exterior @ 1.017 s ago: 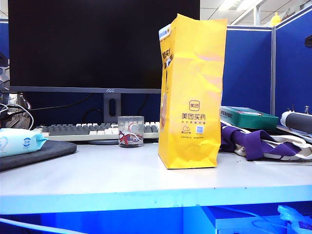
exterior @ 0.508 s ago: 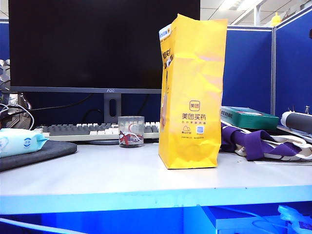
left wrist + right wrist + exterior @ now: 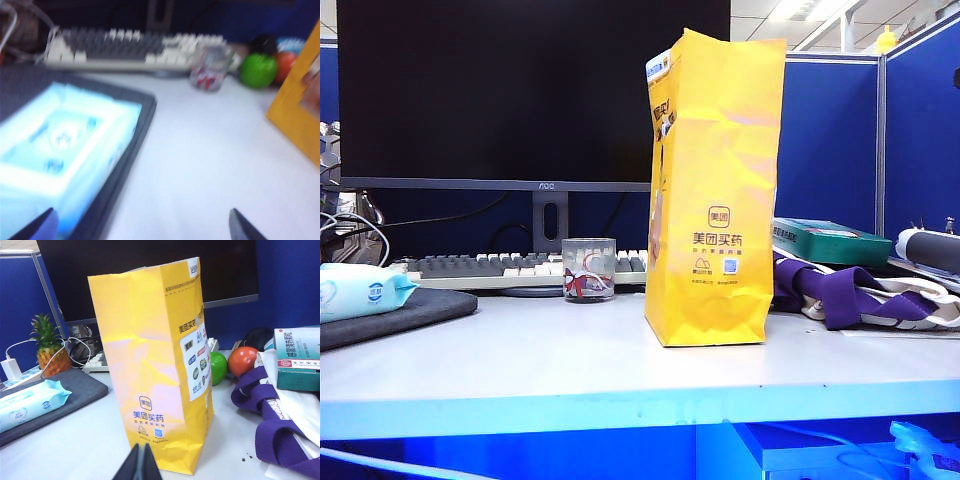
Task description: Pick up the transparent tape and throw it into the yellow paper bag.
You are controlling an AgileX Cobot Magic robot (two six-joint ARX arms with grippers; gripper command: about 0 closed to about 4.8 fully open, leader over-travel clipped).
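Our left gripper hangs over the grey table with its jaws spread wide and nothing between them; only the two dark fingertips show at the edge of the left wrist view, which is blurred. Under it lies a blue wipes pack on a dark pad. Farther off we see the keyboard, a glass cup with red marks just beside it, and a green fruit next to an orange one.

Our right gripper has its dark fingers pressed together, holding nothing, and sits low in front of the bag. The bag stands upright on the table, bright yellow, creased on its sides, with brown Chinese characters and a small square logo low on its face and a white label strip on the side panel. It is the tallest thing on the desk after the monitor, near the middle in the exterior view, right of the cup.

We cannot find the tape in any view; where it is we cannot tell.

Beyond the bag lie a purple cloth, a box, a pineapple and the monitor.
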